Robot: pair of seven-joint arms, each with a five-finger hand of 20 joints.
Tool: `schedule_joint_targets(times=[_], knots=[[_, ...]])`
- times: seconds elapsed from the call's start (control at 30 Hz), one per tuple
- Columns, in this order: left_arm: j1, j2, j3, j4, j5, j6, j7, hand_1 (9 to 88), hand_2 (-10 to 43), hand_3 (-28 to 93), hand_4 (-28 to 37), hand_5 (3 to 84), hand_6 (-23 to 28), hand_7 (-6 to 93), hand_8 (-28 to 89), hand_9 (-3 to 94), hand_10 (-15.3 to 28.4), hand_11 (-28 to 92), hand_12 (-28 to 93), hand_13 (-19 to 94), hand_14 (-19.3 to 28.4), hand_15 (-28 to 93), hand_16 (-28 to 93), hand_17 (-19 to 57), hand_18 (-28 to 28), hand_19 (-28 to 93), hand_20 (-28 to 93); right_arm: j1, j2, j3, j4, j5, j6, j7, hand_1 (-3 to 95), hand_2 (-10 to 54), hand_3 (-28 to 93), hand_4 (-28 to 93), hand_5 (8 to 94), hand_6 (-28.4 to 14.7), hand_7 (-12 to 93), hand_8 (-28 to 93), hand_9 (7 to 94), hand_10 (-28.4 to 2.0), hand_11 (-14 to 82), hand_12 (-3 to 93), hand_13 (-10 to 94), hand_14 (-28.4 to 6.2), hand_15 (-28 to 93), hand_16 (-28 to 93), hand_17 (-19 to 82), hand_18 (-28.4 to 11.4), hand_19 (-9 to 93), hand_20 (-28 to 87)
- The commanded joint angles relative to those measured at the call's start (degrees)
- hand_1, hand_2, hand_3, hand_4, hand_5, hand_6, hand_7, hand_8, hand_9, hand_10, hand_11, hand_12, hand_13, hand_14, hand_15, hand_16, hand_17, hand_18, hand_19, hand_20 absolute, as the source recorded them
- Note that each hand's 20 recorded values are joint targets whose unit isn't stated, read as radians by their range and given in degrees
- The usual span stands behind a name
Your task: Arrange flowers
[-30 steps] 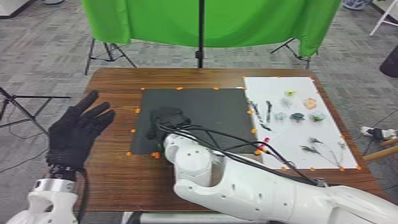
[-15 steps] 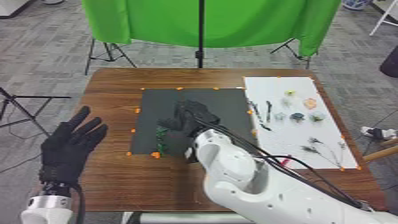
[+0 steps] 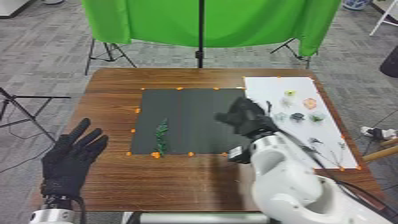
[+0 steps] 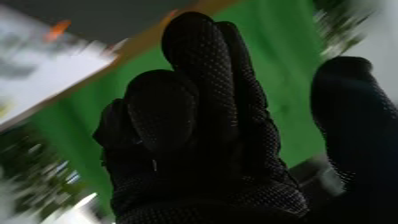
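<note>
My right hand (image 3: 245, 119) is over the right part of the black sheet (image 3: 200, 107) in the head view, near the white sheet, with nothing held. In the right wrist view the same hand (image 4: 213, 120) has relaxed fingers and the thumb apart from them. A green leafy stem (image 3: 162, 136) lies on the left part of the black sheet. My left hand (image 3: 71, 160) is open beside the table's left edge. On the white sheet (image 3: 277, 86) lie a yellow-green flower (image 3: 290, 93), a peach flower (image 3: 310, 103), a dark green one (image 3: 298, 117) and thin sprigs (image 3: 339, 150), partly behind my right arm.
The brown table (image 3: 169, 185) has orange markers (image 3: 155, 155) along the edges of both sheets. A green cloth (image 3: 213, 25) hangs on a stand beyond the far edge. Tripod legs (image 3: 27, 112) stand left of the table.
My right hand has moved right across the black sheet, away from the green stem, which now lies uncovered. The left hand has shifted slightly down.
</note>
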Motion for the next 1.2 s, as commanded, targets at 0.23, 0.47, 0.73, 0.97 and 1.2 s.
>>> schedule_joint_targets(times=[0.23,0.47,0.73,0.97,1.2], knots=[[-1.5,3.24,2.07,0.87,-1.23,0.9,3.02,18.4,6.7,77,-28.3,36.8,7.3,11.3,-10,34.9,19.8,21,10,23,27.7,46,-8,-10.0,27.8,55,7,-21.3,12.61,22.66,1.01,-3.72,3.94,12.39,30.3,-1.3,76,-23,68.7,-5.8,13,-11,79.1,-15.9,35.7,17.4,72,-13.7,71,15,32,-27.5,91,34],[-1.24,3.59,2.71,0.61,-1.35,1.08,3.98,18.7,6.7,77,-28.3,37.0,7.4,10.8,-10,35.1,19.9,20,10,23,27.6,46,-8,-9.7,27.8,55,7,-30.12,15.23,30.74,2.01,-7.47,-0.5,15.05,32.2,-3.0,76,-24,68.0,-5.9,13,-11,78.9,-15.9,36.0,17.5,72,-13.3,73,15,32,-27.7,91,32],[-0.54,1.22,1.17,-0.16,-0.21,1.21,1.45,19.0,6.6,77,-28.3,36.9,7.4,10.8,-10,35.1,19.9,20,10,23,27.7,46,-8,-9.7,27.9,55,8,-37.63,13.72,38.63,1.64,-1.26,-10.27,13.62,33.1,-4.8,76,-23,66.4,-5.9,13,-11,76.5,-16.1,37.0,17.8,70,-13.9,74,16,30,-27.6,91,31],[0.13,0.71,0.52,-0.27,-0.08,0.99,1.04,19.8,6.4,77,-28.3,36.9,7.4,10.7,-10,35.1,19.9,20,10,23,27.6,46,-8,-9.7,27.8,55,8,-35.26,13.78,34.01,4.62,-3.15,-10.99,13.43,34.4,-7.4,76,-24,65.1,-5.6,13,-11,74.2,-16.2,37.5,17.6,68,-14.3,75,16,28,-27.8,89,31],[0.04,0.33,0.49,-0.35,-0.11,1.19,0.58,19.9,6.4,77,-28.3,36.9,7.4,10.9,-10,35.1,19.9,20,10,23,27.6,46,-8,-9.7,27.8,55,7,-30.39,14.81,27.18,8.48,-6.15,-8.08,14.62,37.9,-7.6,75,-25,71.6,-2.6,15,-12,76.5,-14.8,37.5,17.0,70,-13.1,74,15,30,-26.8,89,32]])
